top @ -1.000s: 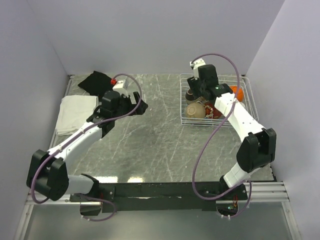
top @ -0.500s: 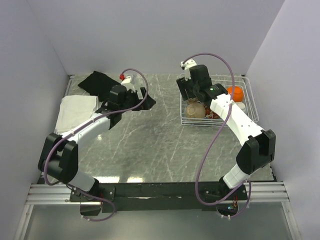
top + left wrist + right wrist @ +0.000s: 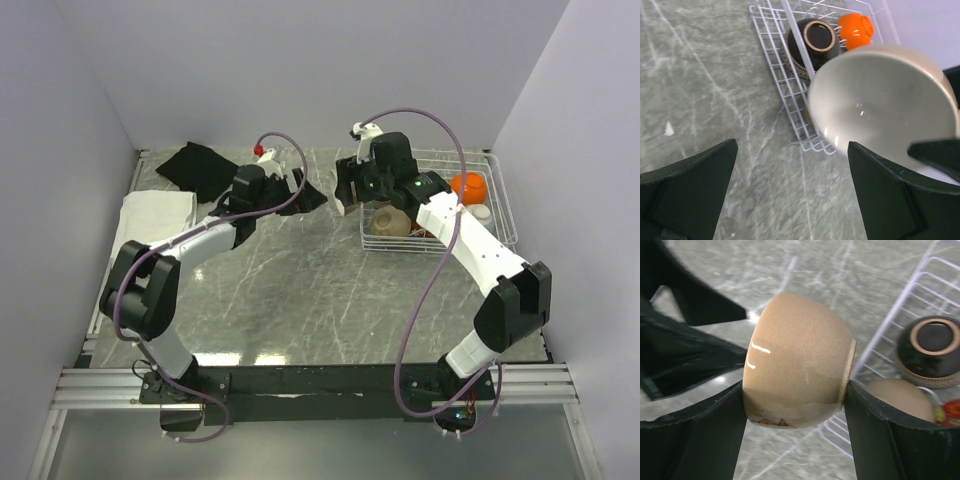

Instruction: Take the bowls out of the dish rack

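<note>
My right gripper (image 3: 795, 390) is shut on a tan bowl (image 3: 800, 350) and holds it on its side in the air, just left of the white wire dish rack (image 3: 495, 195). My left gripper (image 3: 790, 150) is open and empty. It faces the held bowl's cream inside (image 3: 880, 105), close to it, with neither finger touching. In the top view the left gripper (image 3: 308, 195) and the right gripper (image 3: 350, 188) nearly meet. In the rack (image 3: 920, 290) sit a dark bowl (image 3: 930, 347), another tan bowl (image 3: 390, 220) and an orange bowl (image 3: 468, 185).
A folded white cloth (image 3: 150, 225) and a black cloth (image 3: 195, 165) lie at the far left. A red item (image 3: 947, 415) and a small pale item (image 3: 482, 212) are in the rack. Grey marble tabletop (image 3: 300, 290) lies in front of both arms.
My right gripper carried the tan bowl left, out over the rack's left edge. My left arm swung right and forward to meet it, jaws open.
</note>
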